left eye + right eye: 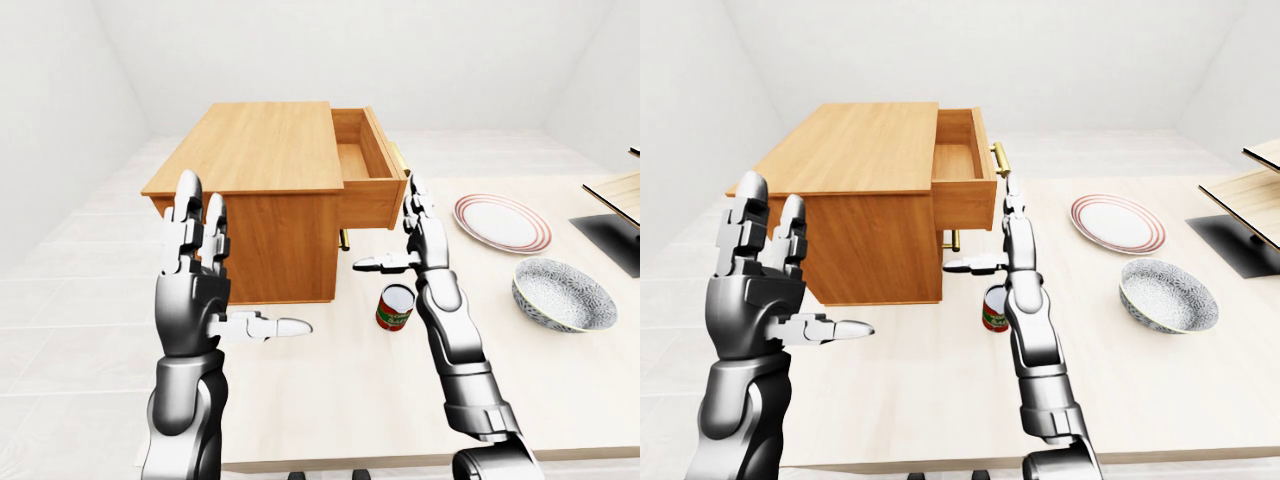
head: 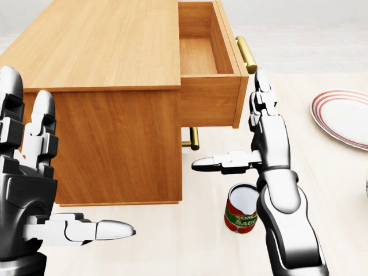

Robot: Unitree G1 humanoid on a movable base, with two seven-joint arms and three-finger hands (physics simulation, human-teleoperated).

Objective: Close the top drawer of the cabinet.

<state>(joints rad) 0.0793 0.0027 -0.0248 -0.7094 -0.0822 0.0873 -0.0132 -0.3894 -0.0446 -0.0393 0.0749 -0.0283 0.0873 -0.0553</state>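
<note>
Drawer: the pulled-out top drawer of light wood (image 2: 208, 54) juts from the wooden cabinet (image 2: 98, 52) at about 12 o'clock in the head view, empty inside, its brass bar handle (image 2: 246, 53) at 1 o'clock. It is open by most of its length, so the task is not yet done.
Right hand: the silver three-finger right hand (image 2: 261, 144) stands upright and spread wide, thumb out to 9 o'clock, holding nothing. Its fingertips sit just beside the drawer face, likely lined up for a flat push.
Left hand: the matching left hand (image 2: 29, 184) is raised at 8 o'clock, also spread and empty, clear of the drawer.
Obstacle: a red tomato sauce can (image 2: 241, 208) stands below the right thumb, apart from the drawer's path.
</note>
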